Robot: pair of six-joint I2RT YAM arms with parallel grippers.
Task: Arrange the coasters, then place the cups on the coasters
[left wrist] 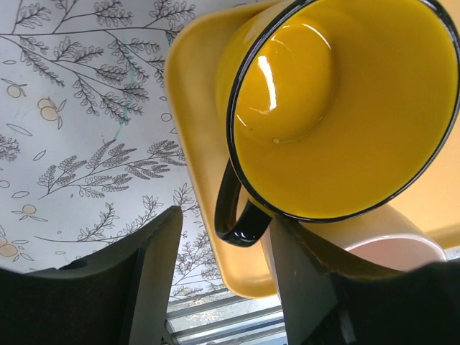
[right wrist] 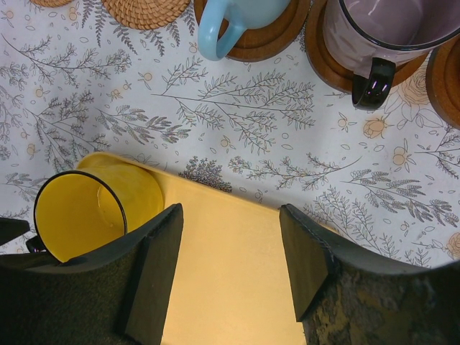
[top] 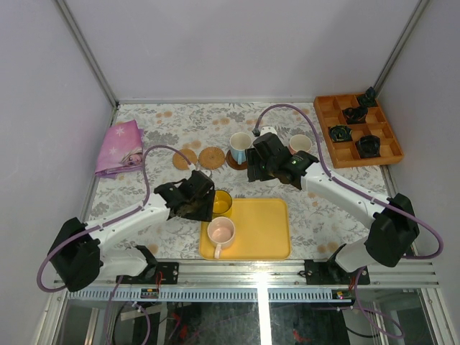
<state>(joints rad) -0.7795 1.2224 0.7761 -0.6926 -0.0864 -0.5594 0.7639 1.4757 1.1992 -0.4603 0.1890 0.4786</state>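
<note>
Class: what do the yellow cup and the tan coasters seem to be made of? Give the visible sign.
Yellow cup: probably enamelled metal or glazed ceramic; glossy highlights, black rim.
Tan coasters: seemingly woven rattan or straw; matte, coiled weave visible.

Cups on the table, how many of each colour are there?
Yellow enamel mug with black rim: 1
Pale pink mug: 1
Light-blue-and-white mug: 1
Purple-grey mug with black handle: 1
Salmon pink mug: 1
Total: 5

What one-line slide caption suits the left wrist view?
Left tool open around the black handle of the yellow mug on the yellow tray.
</note>
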